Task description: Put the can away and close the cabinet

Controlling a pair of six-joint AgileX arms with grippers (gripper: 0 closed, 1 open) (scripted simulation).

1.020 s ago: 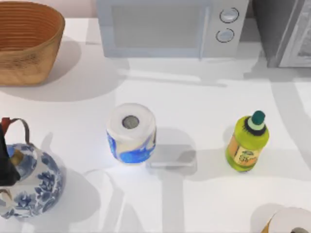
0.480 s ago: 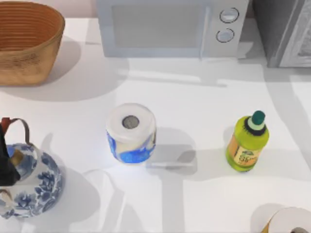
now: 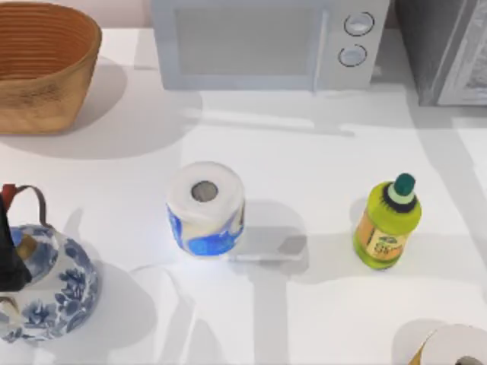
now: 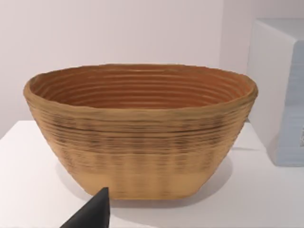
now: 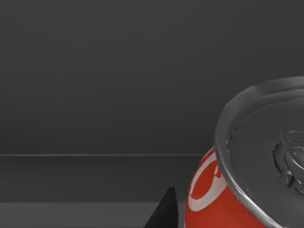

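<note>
A red can [image 5: 247,180] with a silver lid sits tilted and very close in the right wrist view, against a dark grey interior. My right gripper [image 5: 199,218] is shut on it, and one dark fingertip [image 5: 164,211] shows beside the can's red wall. The grey cabinet [image 3: 445,49] stands at the table's far right corner. My left gripper [image 3: 7,262] is parked at the table's left edge, over a blue-and-white teapot [image 3: 46,293].
A woven basket [image 3: 42,65] stands at the far left, with a microwave [image 3: 266,42] behind the middle. A paper roll [image 3: 205,209] sits mid-table and a green bottle [image 3: 388,224] to its right. Another roll [image 3: 456,346] is at the near right corner.
The shadows on the table in front of the cabinet have shifted a little. The things on the table and the left arm have not moved.
</note>
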